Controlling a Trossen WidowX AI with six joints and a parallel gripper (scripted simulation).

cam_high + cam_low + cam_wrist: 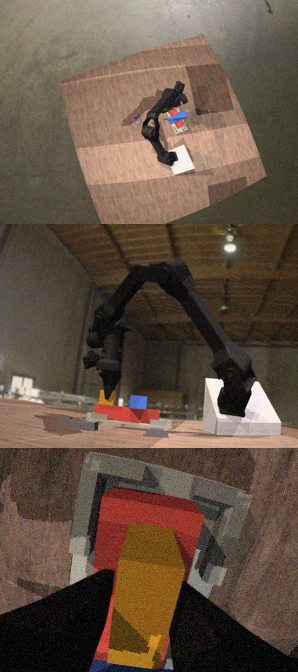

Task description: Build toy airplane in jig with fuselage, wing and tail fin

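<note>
The red fuselage (179,124) (120,413) (150,505) lies flat in the pale grey cradle (181,131) (161,424) (84,503). The blue wing (177,118) (138,402) lies across the top of the fuselage, with an edge low in the wrist view (97,667). The orange tail fin (103,397) (150,583) stands upright on the fuselage near its tail, its underside down on the red top; its tab is out of sight. My gripper (107,398) (143,585) is slightly open around the fin. A thin gap shows beside the left finger; the right finger is very close to the fin.
A grey holder (137,123) (78,423) and a smaller grey holder (145,139) (157,433) lie on the table beside the cradle. A white sloped block (183,160) (251,428) stands by the arm's base.
</note>
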